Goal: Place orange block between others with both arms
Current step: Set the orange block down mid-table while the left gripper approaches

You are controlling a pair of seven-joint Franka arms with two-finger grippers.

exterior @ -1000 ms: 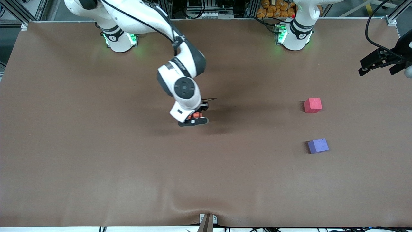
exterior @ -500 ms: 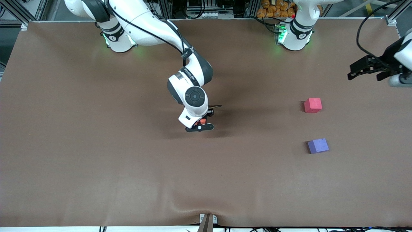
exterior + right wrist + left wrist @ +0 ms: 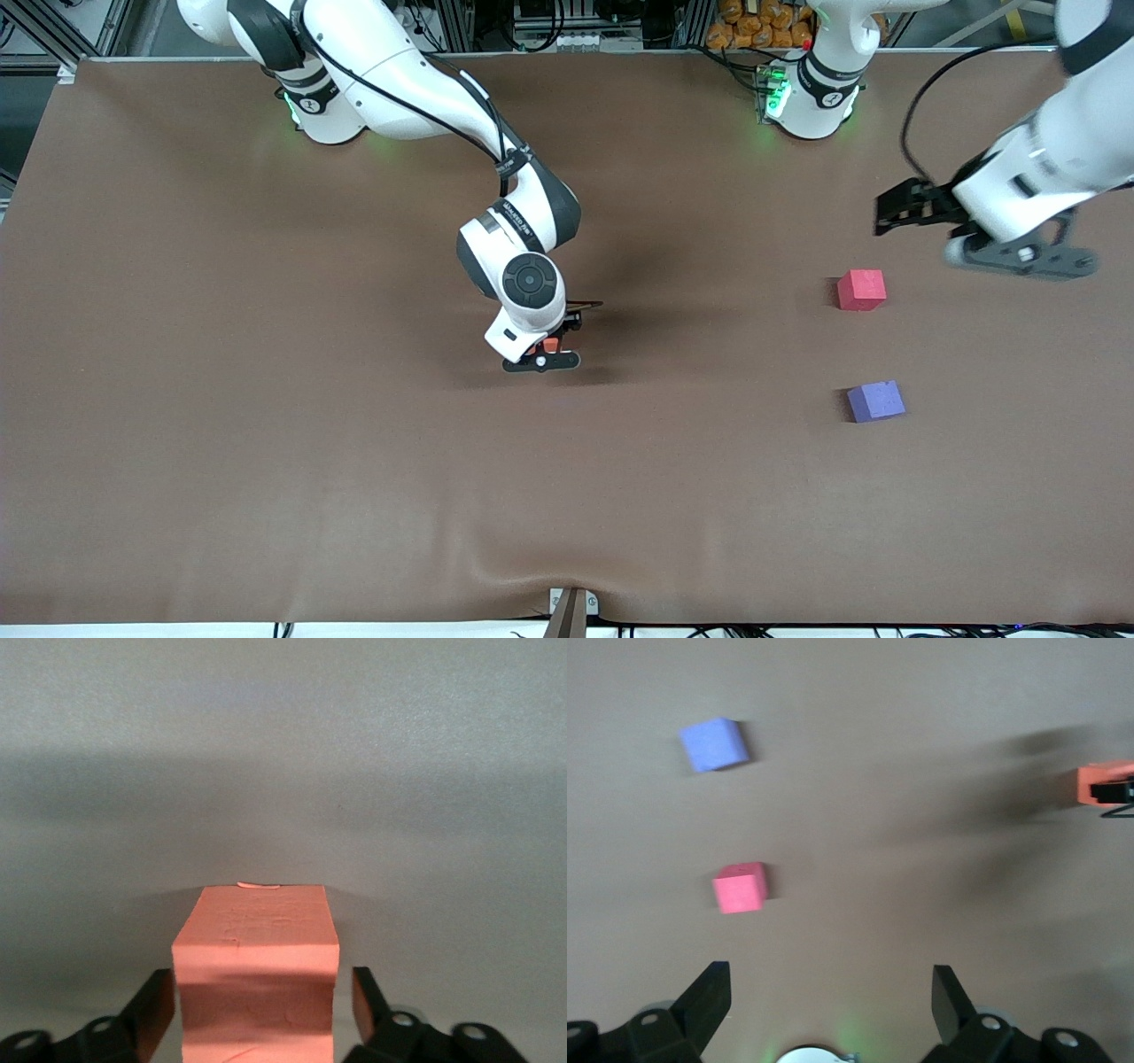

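Halfway there: the right end effector (image 3: 542,352) sits mid-bench, fingers parted around the orange block (image 3: 257,988), gaps showing either side. Left end effector (image 3: 921,215), fingers apart and empty, hovers by the pinkish-red cube (image 3: 861,290); purple cube (image 3: 875,400) nearer. Slotting remains.

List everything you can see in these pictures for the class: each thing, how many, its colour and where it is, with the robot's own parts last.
orange block: one, orange, on the table between the right hand's open fingers, near the table's middle.
pinkish-red cube: one, toward the left arm's end.
purple cube: one, nearer the front camera than the pinkish-red cube.
table: one, brown.
right hand: one, black, low over the orange block, fingers apart from it.
left hand: one, black, open, above the table beside the pinkish-red cube.
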